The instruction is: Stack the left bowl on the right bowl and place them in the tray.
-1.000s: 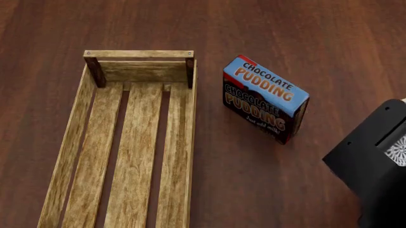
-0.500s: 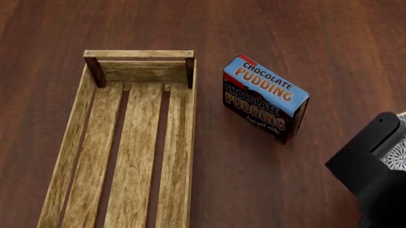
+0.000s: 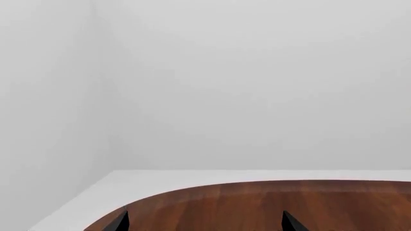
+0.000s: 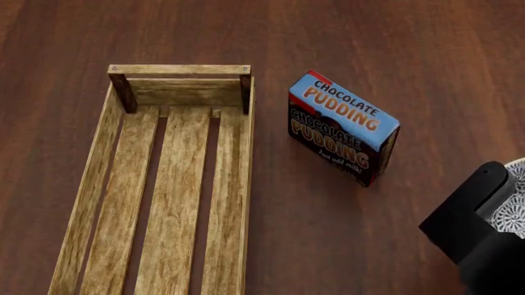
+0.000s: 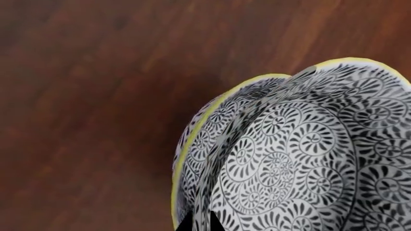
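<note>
The tray (image 4: 98, 184), a long light-wood crate with a slatted bottom, lies empty at the left of the head view. Two black-and-white patterned bowls with yellow rims fill the right wrist view, one (image 5: 321, 159) nested in the other (image 5: 192, 144). My right gripper (image 5: 199, 224) is shut on their stacked rims, the fingertips close together. In the head view the right arm (image 4: 476, 233) shows at the lower right edge with a bit of bowl (image 4: 515, 209) beside it. My left gripper (image 3: 204, 222) is open, its two fingertips wide apart over the table's edge, holding nothing.
A blue-and-brown chocolate pudding box (image 4: 340, 126) stands on the dark wood table (image 4: 369, 37) to the right of the tray. The left wrist view shows the table's curved edge (image 3: 192, 190) and a white wall beyond.
The right arm has shifted slightly down and right in the head view, and more of the patterned bowl shows beside it. Tray and pudding box have not moved.
</note>
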